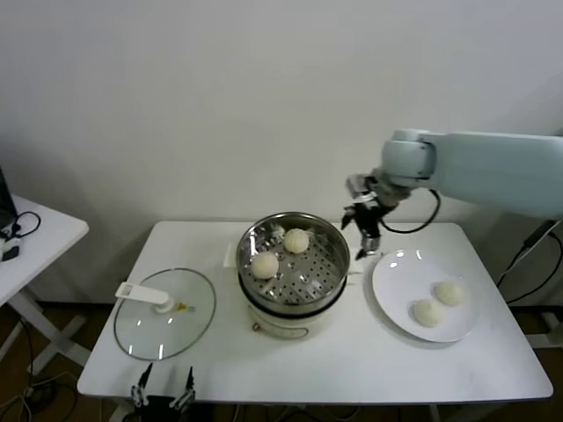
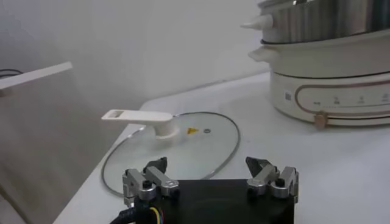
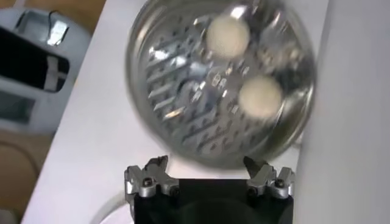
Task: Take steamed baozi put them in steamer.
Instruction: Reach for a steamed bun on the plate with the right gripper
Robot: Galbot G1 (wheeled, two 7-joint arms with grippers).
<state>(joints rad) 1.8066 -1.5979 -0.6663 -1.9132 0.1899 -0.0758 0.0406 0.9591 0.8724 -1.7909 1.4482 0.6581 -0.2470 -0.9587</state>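
The shiny steel steamer (image 1: 330, 239) stands on a cream cooker base mid-table and holds two baozi, one (image 1: 296, 240) at the back and one (image 1: 265, 265) at the left. Two more baozi (image 1: 449, 293) (image 1: 428, 312) lie on the white plate (image 1: 391, 277) at the right. My right gripper (image 1: 366, 237) is open and empty, in the air between the steamer's right rim and the plate. Its wrist view looks down into the steamer (image 3: 164, 67) with both buns (image 3: 227, 35) (image 3: 260, 96). My left gripper (image 1: 163, 392) is open and empty at the table's front edge.
A glass lid (image 1: 164, 314) with a white handle lies flat on the table left of the steamer; it also shows in the left wrist view (image 2: 201, 143). A second white table (image 1: 35, 236) stands at the far left. A wall is close behind.
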